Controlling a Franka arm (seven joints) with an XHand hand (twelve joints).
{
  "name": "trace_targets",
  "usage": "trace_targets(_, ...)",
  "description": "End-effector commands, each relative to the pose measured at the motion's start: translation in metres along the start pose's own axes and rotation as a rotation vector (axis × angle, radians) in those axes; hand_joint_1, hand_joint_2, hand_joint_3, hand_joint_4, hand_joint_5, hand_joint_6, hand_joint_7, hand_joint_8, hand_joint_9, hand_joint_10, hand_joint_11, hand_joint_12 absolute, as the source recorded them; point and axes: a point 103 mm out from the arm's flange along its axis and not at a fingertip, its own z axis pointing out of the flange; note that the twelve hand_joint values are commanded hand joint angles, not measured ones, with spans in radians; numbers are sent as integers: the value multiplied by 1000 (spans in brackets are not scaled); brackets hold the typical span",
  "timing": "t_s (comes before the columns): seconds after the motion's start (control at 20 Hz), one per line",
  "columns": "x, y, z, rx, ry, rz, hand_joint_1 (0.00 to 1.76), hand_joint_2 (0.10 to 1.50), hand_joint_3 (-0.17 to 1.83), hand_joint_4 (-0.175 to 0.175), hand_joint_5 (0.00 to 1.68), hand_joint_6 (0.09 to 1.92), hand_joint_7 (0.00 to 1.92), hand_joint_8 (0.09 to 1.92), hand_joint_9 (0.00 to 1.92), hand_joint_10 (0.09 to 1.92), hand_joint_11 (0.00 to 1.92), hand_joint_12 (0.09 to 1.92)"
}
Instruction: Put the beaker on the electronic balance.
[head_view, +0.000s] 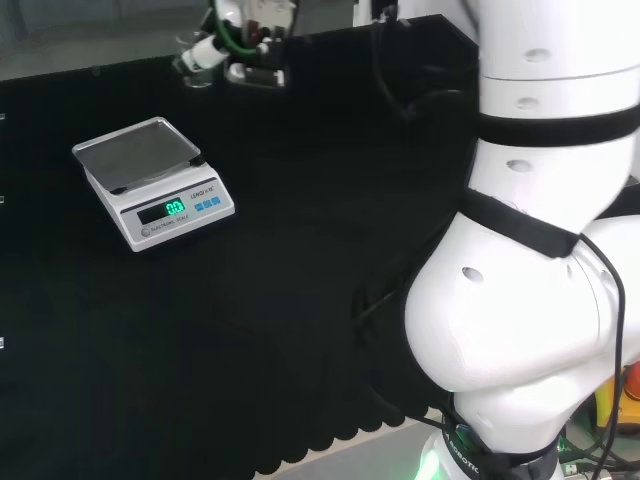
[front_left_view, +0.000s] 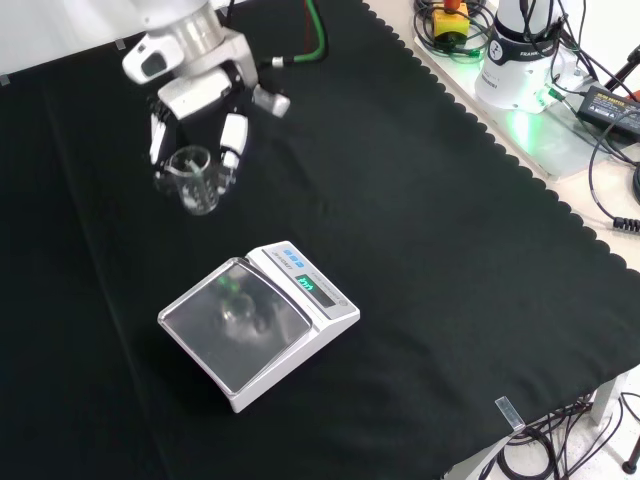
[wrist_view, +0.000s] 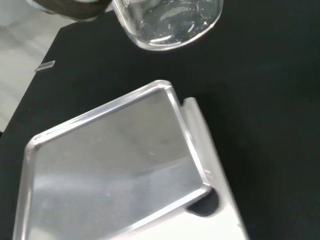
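In the front view the hand (front_left_view: 200, 95) hangs above the cloth at the upper left, its fingers curled round a clear glass beaker (front_left_view: 195, 178) held off the cloth. The electronic balance (front_left_view: 258, 322), white with a steel pan and a green display, sits nearer the camera, below and right of the beaker. Its pan carries nothing. In the head view the balance (head_view: 152, 180) stands at the left and the hand (head_view: 240, 40) is far off at the top edge. The wrist view looks past the beaker's base (wrist_view: 167, 22) at the steel pan (wrist_view: 107, 160).
Black cloth covers the bench around the balance. In the front view the arm's base (front_left_view: 522, 50), a yellow box with a red button (front_left_view: 450, 22) and cables lie past the cloth's scalloped edge at the upper right. The arm's white links (head_view: 540, 230) stand at the head view's right.
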Motion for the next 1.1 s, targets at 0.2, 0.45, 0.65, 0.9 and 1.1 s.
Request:
trace_targets(0.2,110,28,69,90,-50,-31,1168,1078,-175,-48,1278,561,1659,280,1499,309,1083,1100)
trace_targets(0.45,100,28,91,124,-3,-7,1169,1078,-175,-51,1278,561,1663,282,1503,311,1086,1098)
trace_targets(0.65,88,31,108,150,30,2,1169,1078,-175,-54,1278,561,1664,283,1505,312,1088,1097)
trace_targets(0.9,71,43,124,150,65,14,1170,1078,-175,-58,1278,562,1666,285,1507,314,1102,1096)
trace_targets(1.1,65,52,134,154,67,19,1171,1078,-175,-61,1277,563,1666,286,1507,315,1109,1093)
